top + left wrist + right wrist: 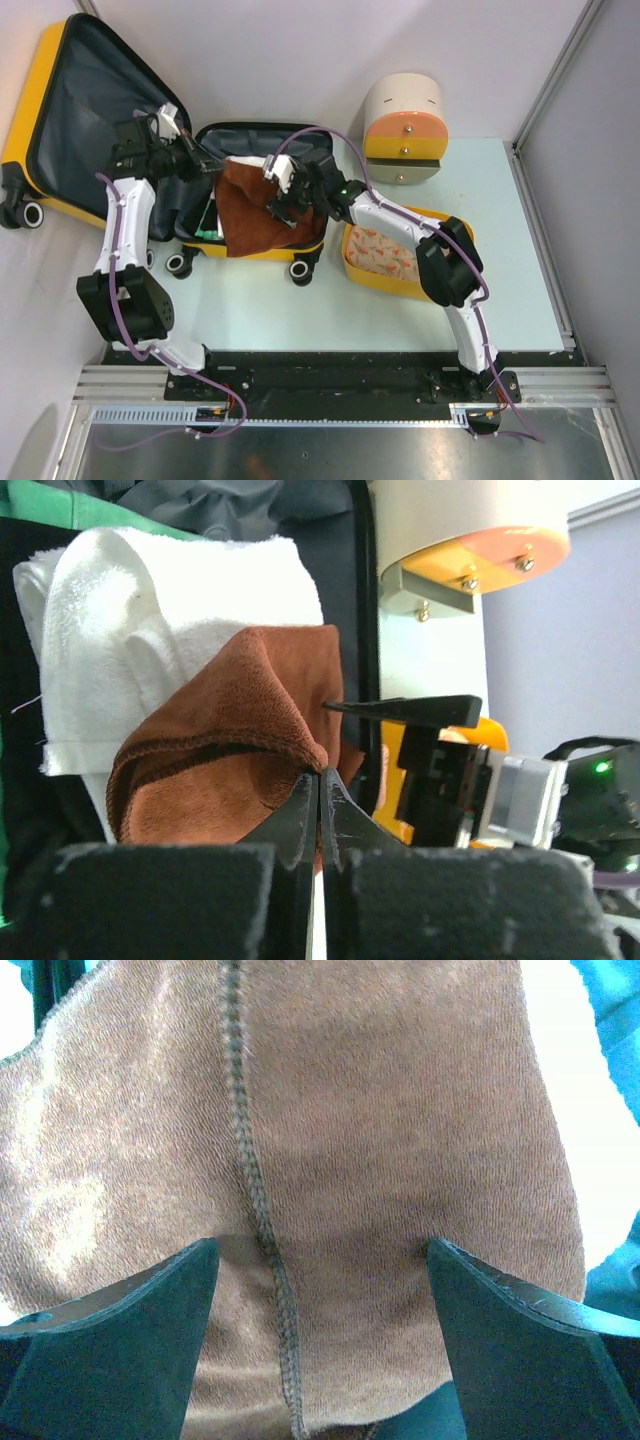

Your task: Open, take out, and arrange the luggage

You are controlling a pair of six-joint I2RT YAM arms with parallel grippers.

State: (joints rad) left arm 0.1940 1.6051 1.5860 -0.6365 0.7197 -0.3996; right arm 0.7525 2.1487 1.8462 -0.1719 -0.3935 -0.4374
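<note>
Your left end effector (318, 785) is clamped shut on the brown cloth (220, 770) edge. Right end effector (320, 1250) stands apart over that cloth, in the open suitcase (290, 252).

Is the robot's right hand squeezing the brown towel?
No, the right gripper has its two fingers spread wide apart, and the brown towel shows flat and unpinched between them.

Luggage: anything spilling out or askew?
Yes. The brown towel is bunched up and draped over the front rim of the open luggage, partly hanging outside, with one fold pinched in the shut left tool.
</note>
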